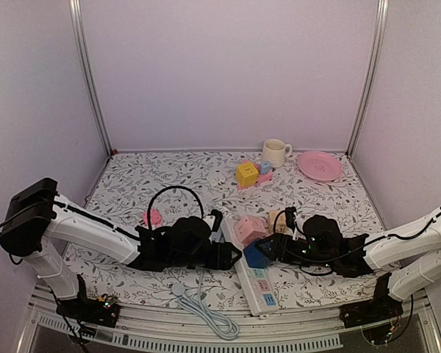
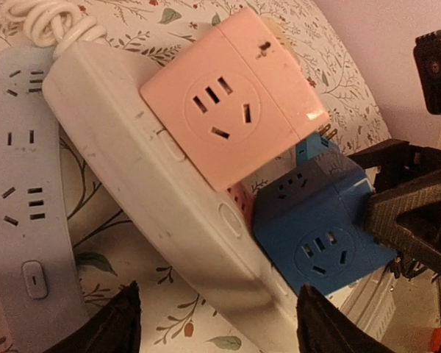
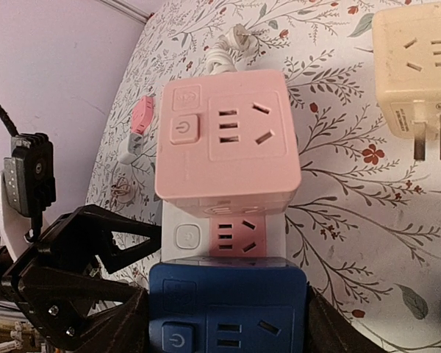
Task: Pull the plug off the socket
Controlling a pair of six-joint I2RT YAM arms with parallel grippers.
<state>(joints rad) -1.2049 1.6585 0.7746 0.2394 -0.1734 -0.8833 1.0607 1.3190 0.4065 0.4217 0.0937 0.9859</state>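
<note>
A white power strip (image 1: 259,283) lies between the arms; it also shows in the left wrist view (image 2: 154,198). A pink cube plug (image 1: 250,229) sits on it. A blue cube plug (image 1: 256,256) is beside the pink one, held tilted. My right gripper (image 1: 269,248) is shut on the blue cube (image 3: 228,309), a finger on each side. Brass prongs (image 2: 328,134) show at the blue cube's (image 2: 320,228) far edge. My left gripper (image 1: 231,255) is open, its fingers (image 2: 117,323) at the strip's left side.
A loose beige cube plug (image 1: 280,220) lies beside the pink one. A second pale strip (image 2: 22,220) lies along the white one. A pink clip (image 1: 153,217) is left. Toy blocks (image 1: 248,174), a cup (image 1: 275,152) and a pink plate (image 1: 320,165) stand at the back.
</note>
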